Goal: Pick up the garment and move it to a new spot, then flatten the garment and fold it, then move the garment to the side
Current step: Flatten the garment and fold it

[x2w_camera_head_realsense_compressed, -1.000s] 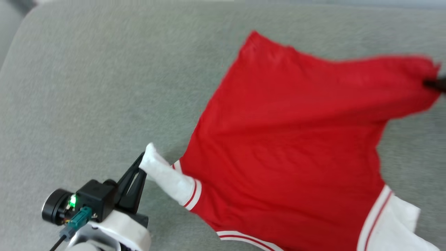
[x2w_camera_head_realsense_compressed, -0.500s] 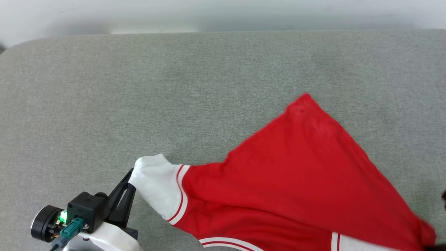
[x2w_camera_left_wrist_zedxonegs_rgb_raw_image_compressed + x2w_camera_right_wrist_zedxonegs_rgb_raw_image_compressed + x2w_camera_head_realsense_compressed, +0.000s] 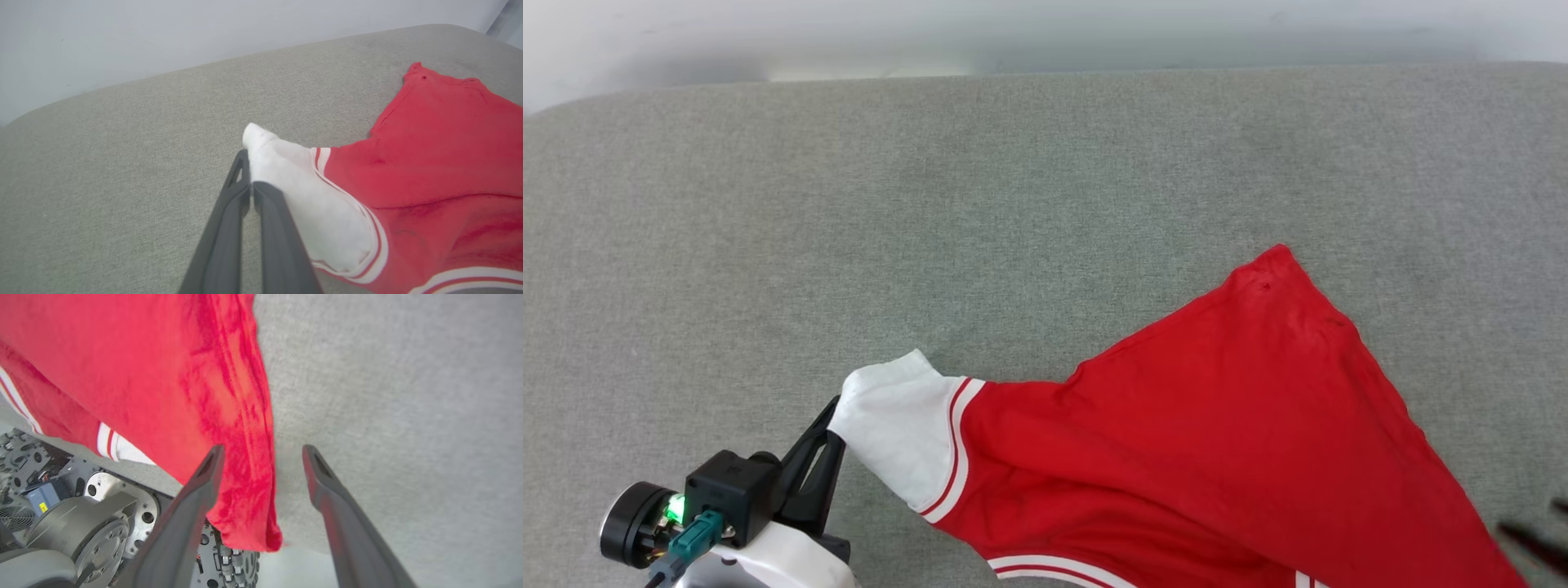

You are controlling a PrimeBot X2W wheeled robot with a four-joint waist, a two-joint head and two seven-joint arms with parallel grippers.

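The garment (image 3: 1217,441) lies plain red face up on the grey surface, spread toward the lower right. My left gripper (image 3: 832,412) is shut on the tip of its white sleeve (image 3: 890,425), at the lower left. The left wrist view shows the closed fingers (image 3: 247,163) pinching that sleeve (image 3: 302,192), with the red body (image 3: 429,163) to the right. My right gripper (image 3: 1543,527) is a dark blur at the right edge. In the right wrist view it (image 3: 263,451) stands open, and a red corner (image 3: 245,498) hangs loose between its fingers, against the left one.
The grey padded surface (image 3: 931,204) stretches wide to the left and behind the garment, ending at a pale wall (image 3: 1013,33). Below the hanging red corner, the right wrist view shows the surface's front edge and my metal base (image 3: 81,522).
My right gripper has opened and let go of the red corner. The head camera has swung, so the whole picture shifted. The left gripper still holds the white sleeve.
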